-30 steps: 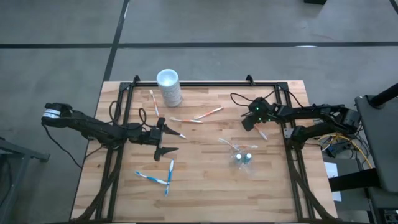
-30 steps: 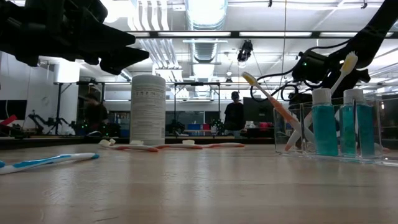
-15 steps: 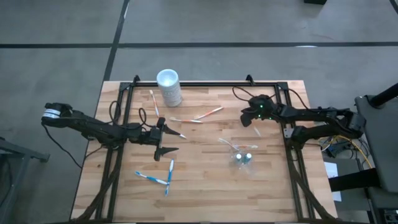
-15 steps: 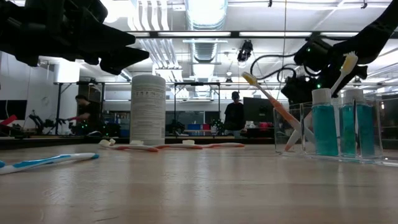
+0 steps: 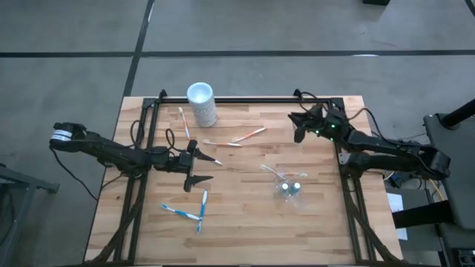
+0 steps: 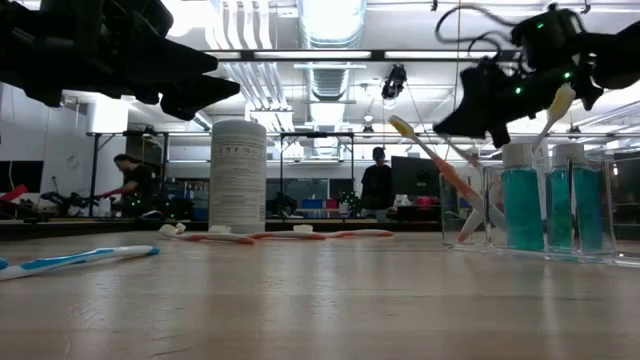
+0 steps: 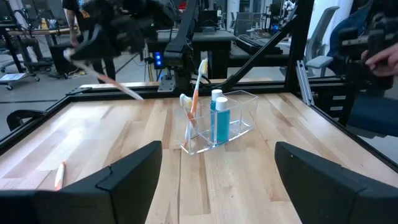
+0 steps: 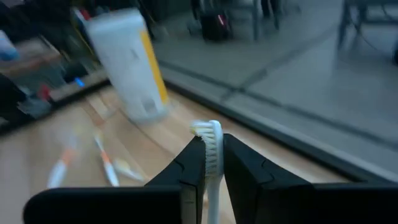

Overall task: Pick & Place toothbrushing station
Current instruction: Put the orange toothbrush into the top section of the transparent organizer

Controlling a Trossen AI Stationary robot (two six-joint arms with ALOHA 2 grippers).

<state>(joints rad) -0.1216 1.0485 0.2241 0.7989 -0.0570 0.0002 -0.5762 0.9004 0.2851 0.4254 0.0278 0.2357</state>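
The clear plastic holder stands on the right part of the counter with two orange-and-white toothbrushes and white-capped bottles of blue liquid in it, so the job looks partly done. The right pincer, above the counter's far right corner, is clamped on an orange-and-white toothbrush not yet placed. The left pincer hangs wide open and empty near the middle, while three orange brushes and two blue brushes lie loose.
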